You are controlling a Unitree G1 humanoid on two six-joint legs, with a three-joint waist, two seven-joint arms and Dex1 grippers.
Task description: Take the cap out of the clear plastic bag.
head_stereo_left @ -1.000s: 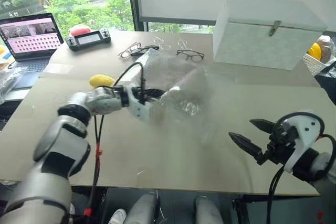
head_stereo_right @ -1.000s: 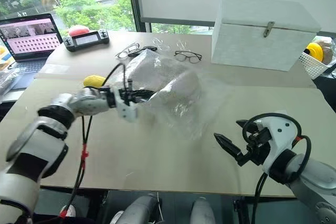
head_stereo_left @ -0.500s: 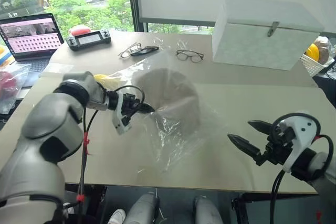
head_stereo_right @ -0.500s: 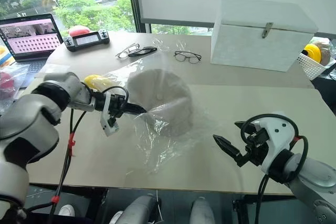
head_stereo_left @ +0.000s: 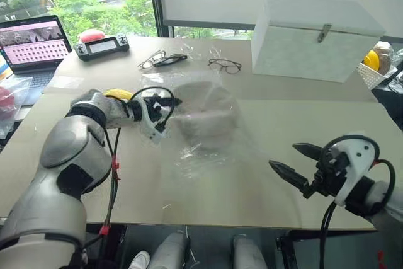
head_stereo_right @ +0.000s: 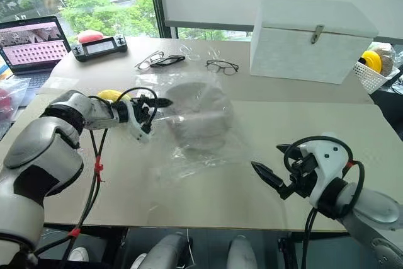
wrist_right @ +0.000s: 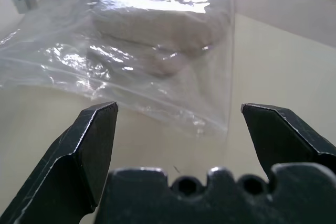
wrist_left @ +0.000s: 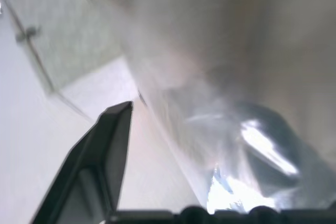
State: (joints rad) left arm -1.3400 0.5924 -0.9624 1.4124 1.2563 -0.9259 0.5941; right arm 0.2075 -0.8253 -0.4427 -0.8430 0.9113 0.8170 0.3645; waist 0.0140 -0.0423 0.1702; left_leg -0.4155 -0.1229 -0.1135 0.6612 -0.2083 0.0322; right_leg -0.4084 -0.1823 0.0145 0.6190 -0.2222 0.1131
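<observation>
Soft, rounded beige fabric cap (head_stereo_right: 196, 118) lies inside the large, crinkled, transparent plastic bag (head_stereo_right: 189, 155), which rests flat on the pale beige worktop (head_stereo_right: 315, 102). Left claw (head_stereo_right: 157, 101) sits at the bag's edge on the side nearest it, black fingers spread, one finger (wrist_left: 105, 156) seen beside the film in the left wrist view; I see no film pinched between them, so the bag looks free of any grip. Right claw (head_stereo_left: 293, 163) hovers over bare worktop well apart from the bag, fingers spread wide, pointed toward the cap; the right wrist view shows the cap and bag ahead of it between the two fingers (wrist_right: 86, 145). Judged step: getting a fresh hold so the cap can come out; cap is fully enclosed, extraction not begun. Where the bag's mouth lies cannot be told from these views. To do it well: find the open end first, pinch a single layer of film with the left claw and hold it down or lift it slightly, then bring the right claw in low through the mouth to catch cap fabric only. Risk: pinching cap through the film drags both together; thin film slips and bunches. Beyond the left claw lie a small yellow oval object (head_stereo_right: 108, 95) and spectacles (head_stereo_right: 221, 66), clear of the work.
</observation>
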